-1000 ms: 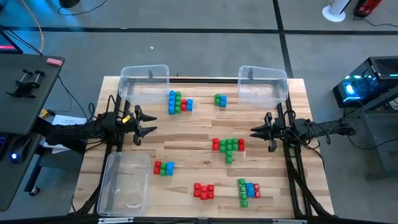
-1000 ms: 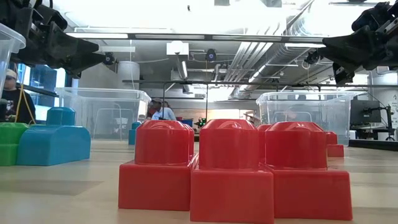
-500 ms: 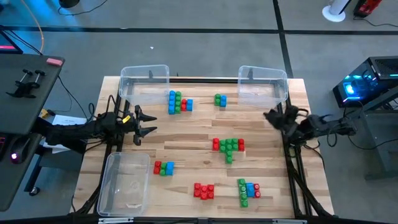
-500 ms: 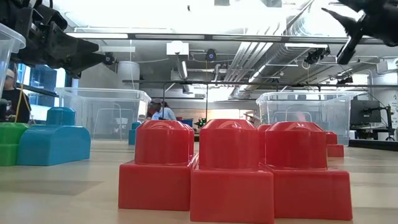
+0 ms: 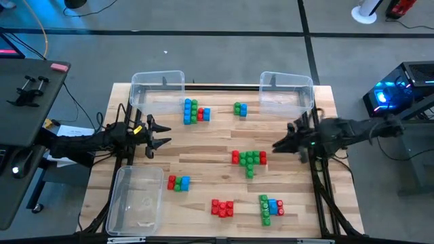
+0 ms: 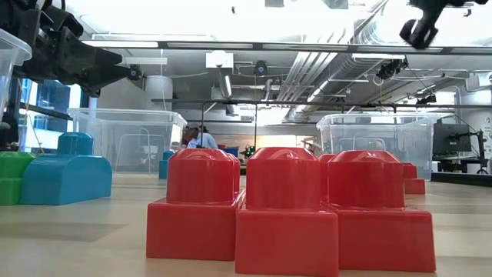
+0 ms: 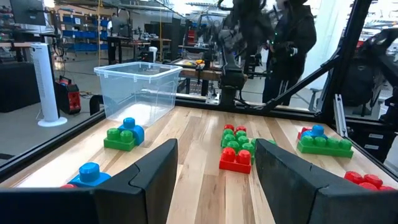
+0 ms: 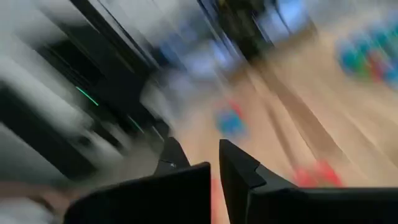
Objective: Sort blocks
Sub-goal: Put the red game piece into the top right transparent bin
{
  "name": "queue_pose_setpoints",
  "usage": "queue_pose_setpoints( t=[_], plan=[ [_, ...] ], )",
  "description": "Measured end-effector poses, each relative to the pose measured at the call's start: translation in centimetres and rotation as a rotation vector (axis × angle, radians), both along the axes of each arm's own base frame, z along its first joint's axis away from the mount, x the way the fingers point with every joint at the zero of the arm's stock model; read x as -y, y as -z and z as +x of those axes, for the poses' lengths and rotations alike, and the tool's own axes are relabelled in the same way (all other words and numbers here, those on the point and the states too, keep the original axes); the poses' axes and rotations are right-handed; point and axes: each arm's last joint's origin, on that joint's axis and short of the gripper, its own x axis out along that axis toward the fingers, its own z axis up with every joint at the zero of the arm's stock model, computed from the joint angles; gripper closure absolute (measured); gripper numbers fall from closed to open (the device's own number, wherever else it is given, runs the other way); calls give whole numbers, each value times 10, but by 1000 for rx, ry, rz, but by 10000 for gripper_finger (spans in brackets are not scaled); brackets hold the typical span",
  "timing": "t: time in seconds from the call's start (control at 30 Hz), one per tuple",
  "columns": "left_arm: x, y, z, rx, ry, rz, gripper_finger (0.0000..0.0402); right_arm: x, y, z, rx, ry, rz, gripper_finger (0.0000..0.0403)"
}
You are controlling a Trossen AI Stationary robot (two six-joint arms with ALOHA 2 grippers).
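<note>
a grey floor (image 5: 224, 17) crossed by dark lines surrounds the wooden table (image 5: 210, 139), with a black desk (image 5: 27, 88) off one side and a dark case lit blue (image 5: 390, 95) off the other. beyond the table, the low view shows a bright ceiling hung with silver ducts (image 6: 323, 73) and a monitor (image 6: 450, 142). the left wrist view shows a white column fan (image 7: 43, 84) and blue-stocked shelves (image 7: 78, 28).

We see the table (image 5: 203, 146) mid-frame, with two bins (image 5: 157, 90) at its upper corners and a third (image 5: 135, 200) at lower left. Six groups of blocks (image 5: 249, 160) lie between them, spread toward lower right.
</note>
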Motion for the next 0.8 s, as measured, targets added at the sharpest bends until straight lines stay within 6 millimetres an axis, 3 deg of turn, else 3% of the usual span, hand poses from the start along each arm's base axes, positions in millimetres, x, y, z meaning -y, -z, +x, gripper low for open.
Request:
queue_pose_setpoints(
  t=[0.17, 0.37, 0.63, 0.8],
  plan=[
    [0, 0, 0, 0, 0, 0, 202, -7, 15, 28, -425, -8, -54, 402],
    [0, 0, 0, 0, 0, 0, 202, -10, 48, 53, -734, 197, 137, 402],
    [0, 0, 0, 0, 0, 0, 202, 16, 82, 75, -937, 507, 296, 403],
    [0, 0, 0, 0, 0, 0, 202, 34, 96, 83, -1008, 526, 295, 403]
  ],
)
